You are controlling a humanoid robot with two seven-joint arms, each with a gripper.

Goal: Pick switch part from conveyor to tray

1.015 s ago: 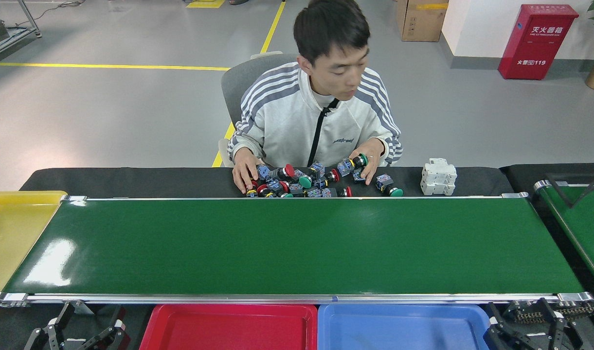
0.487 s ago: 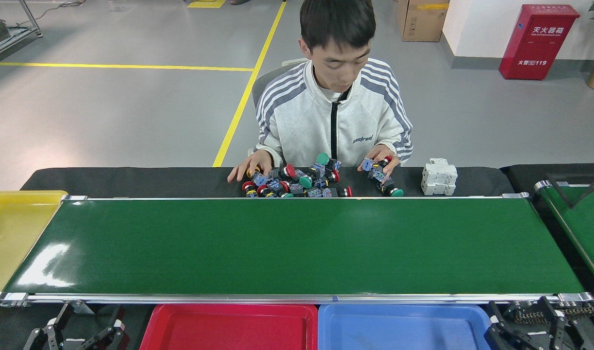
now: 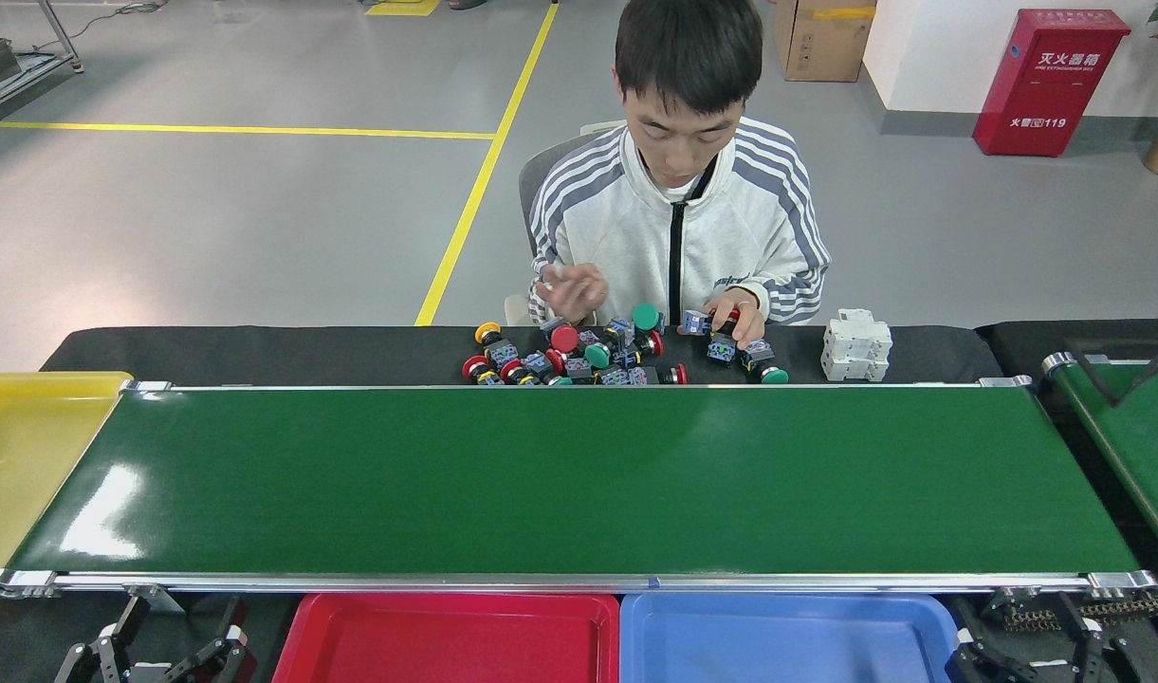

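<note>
Head view. Switch parts (image 3: 579,359) heaped on the black table strip (image 3: 256,353) beyond the conveyor (image 3: 579,479), not on the belt: small blue-grey bodies with round caps in red, green and one yellow. A smaller cluster sits just right of the heap, under one hand (image 3: 735,321) of the seated person (image 3: 678,204); that hand rests on the parts. The person's other hand (image 3: 571,289) is raised above the table edge, nothing in the fingers. White blocky component (image 3: 855,344) stands near the parts, to their right.

Conveyor belt glossy dark green, silver frame, bare of parts; glare patch near its left end.

Containers: red tray (image 3: 450,637) and blue tray (image 3: 787,637) side by side below the near frame, both showing empty floors. Yellow tray (image 3: 28,455) at the belt's left end, cut off by the edge.

Left gripper (image 3: 152,655) at lower left, right gripper (image 3: 1053,645) at lower right, both dark and low in frame; cannot tell whether fingers are apart or together.

Second green belt (image 3: 1133,446) at far right. Room: grey floor with yellow lines (image 3: 474,204), red cabinet (image 3: 1048,81), cardboard box (image 3: 820,38).
</note>
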